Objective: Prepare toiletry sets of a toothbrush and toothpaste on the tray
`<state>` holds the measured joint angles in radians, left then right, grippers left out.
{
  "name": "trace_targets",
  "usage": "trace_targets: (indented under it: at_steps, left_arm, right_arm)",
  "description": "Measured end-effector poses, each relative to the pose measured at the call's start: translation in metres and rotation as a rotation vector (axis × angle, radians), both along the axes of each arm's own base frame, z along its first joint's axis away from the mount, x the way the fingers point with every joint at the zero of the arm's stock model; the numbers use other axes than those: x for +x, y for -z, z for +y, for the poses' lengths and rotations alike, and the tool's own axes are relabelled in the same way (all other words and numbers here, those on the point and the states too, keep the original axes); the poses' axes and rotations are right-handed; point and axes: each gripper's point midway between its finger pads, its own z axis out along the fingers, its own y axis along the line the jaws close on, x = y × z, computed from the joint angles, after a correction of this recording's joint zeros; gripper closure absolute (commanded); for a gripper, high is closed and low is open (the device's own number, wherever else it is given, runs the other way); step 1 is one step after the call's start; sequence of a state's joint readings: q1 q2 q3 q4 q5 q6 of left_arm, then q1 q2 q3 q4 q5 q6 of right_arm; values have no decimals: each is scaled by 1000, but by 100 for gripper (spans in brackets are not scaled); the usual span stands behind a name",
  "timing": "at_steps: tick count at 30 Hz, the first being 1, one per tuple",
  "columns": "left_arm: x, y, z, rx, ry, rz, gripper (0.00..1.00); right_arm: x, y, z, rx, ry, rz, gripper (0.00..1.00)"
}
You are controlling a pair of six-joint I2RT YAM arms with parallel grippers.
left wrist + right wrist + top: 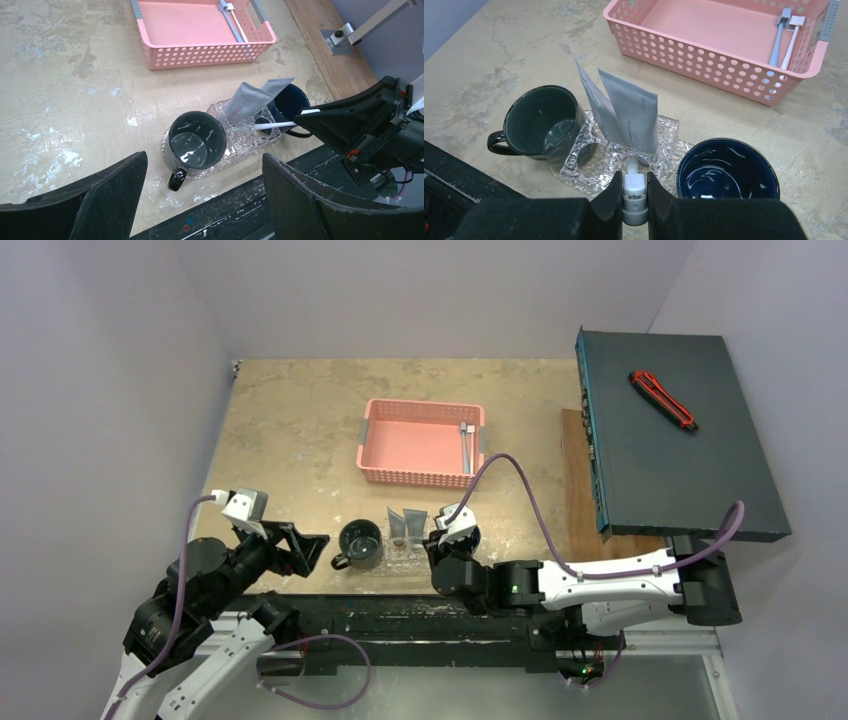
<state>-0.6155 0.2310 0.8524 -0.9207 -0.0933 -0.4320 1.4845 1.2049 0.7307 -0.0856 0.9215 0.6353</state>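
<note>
- At the far right of the table [290,430] you have a dark box [680,440] with a red utility knife [662,400] lying on it. Neither belongs to this job, and both are well apart from the work.
- Beyond the tray sits the pink basket [420,443], which serves as your supply. Two toothbrushes [785,35] lie side by side along its right wall, not yet picked.
- The tray [620,167] lies near the table's front edge, between the two arms, so either one can reach it.
- Your left gripper [303,550] has its jaws wide apart and holds nothing. It hovers left of the tray, facing it, probably so it stays out of the other arm's way.
- A grey mug [195,142] stands on the tray's left end and a dark blue mug [726,172] at its right end. I cannot tell whether the blue one rests on the plastic or just beside it.
- Two silver-grey tubes [629,115] stand in the tray's middle, crimped ends up, leaning together. The wells there seem to prop them.
- Your right gripper [634,187] is clamped on one end of a white toothbrush [274,125], whose free end points at the foot of the tubes. I cannot tell whether it touches the tray. You look to be seating it beside the tubes; a nudge could topple them.
</note>
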Motion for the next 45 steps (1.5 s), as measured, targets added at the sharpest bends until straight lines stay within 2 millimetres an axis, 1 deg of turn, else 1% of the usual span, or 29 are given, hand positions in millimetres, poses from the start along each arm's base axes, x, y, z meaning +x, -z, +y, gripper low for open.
trace_targets:
  at_steps: [4,6,10,16,25,28,33,35,38,40,45]
  left_arm:
    - [0,0,0,3,3,-1,16]
    - [0,0,0,4,5,-2,16]
    - [0,0,0,4,6,-2,16]
    - [0,0,-1,4,6,-2,16]
    - [-1,0,-1,3,9,-1,16]
    - [-1,0,-1,3,9,-1,16]
    - [-1,1,-1,4,9,0,16]
    - [0,2,-1,5,9,2,16]
    - [0,4,-1,9,9,7,16]
    - [0,5,-2,10,10,9,16]
    - [0,6,-2,11,9,11,15]
  right_arm:
    - [-2,0,0,0,0,-7,76]
    - [-3,-1,0,-1,0,-12,71]
    - [-7,-1,1,0,-7,-17,68]
    - [-12,-2,3,1,-15,-22,66]
    - [-14,-3,-3,-27,1,-40,63]
    - [-13,-12,-3,-37,7,-42,61]
    - [-9,-43,4,-32,30,-58,59]
    - [-6,-53,7,-37,43,-67,59]
    - [3,-61,6,-61,62,-75,58]
    - [16,-64,3,-79,83,-74,58]
    - [55,-80,-9,-86,143,-59,55]
